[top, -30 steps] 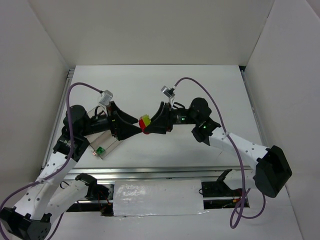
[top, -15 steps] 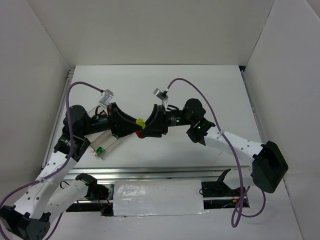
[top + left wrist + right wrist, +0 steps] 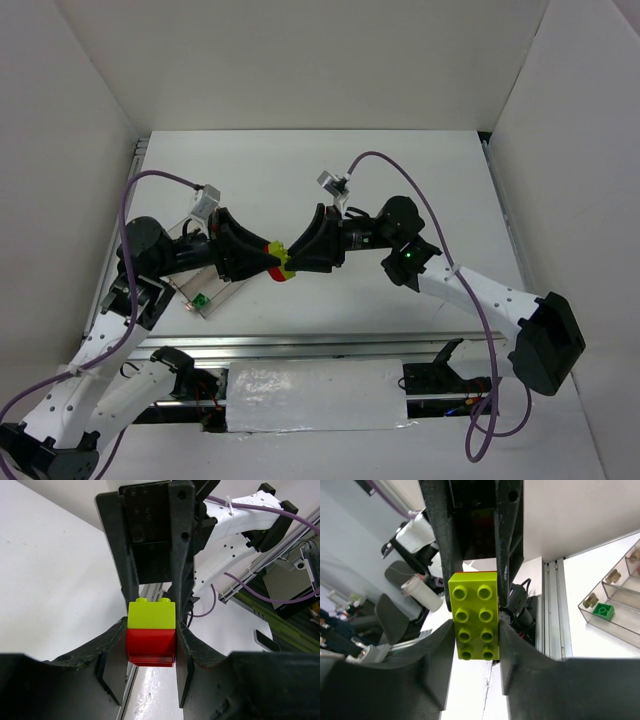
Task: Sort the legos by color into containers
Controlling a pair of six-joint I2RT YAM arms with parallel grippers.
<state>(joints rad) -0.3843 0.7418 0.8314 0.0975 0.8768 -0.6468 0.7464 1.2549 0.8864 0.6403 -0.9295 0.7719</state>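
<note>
Two bricks stuck together hang in mid-air between the arms, above the bench [image 3: 420,190] and near the tray [image 3: 615,630]. Our left fingers [image 3: 112,655] pinch the red brick [image 3: 151,647] by its sides. Our right fingers [image 3: 440,670] clamp the yellow-green brick [image 3: 474,616] snapped onto it, though we can't tell from these views how hard that grip bites.

Our read is that this is the pull-apart step. We'd keep both pinches square on the flat side faces and peel with a small tilt instead of yanking straight. The studs will fight us, and a smooth brick can pop out of a loose pinch. Staying over the bench means a dropped brick lands somewhere reachable. One green brick [image 3: 603,611] already sits in the tray.

The bench is plain matte white, boxed in by white panels [image 3: 300,60], with an aluminium rail [image 3: 330,340] along the near edge. Beyond that the wrist views show blurry clutter, probably a chair [image 3: 387,617] and cables.
</note>
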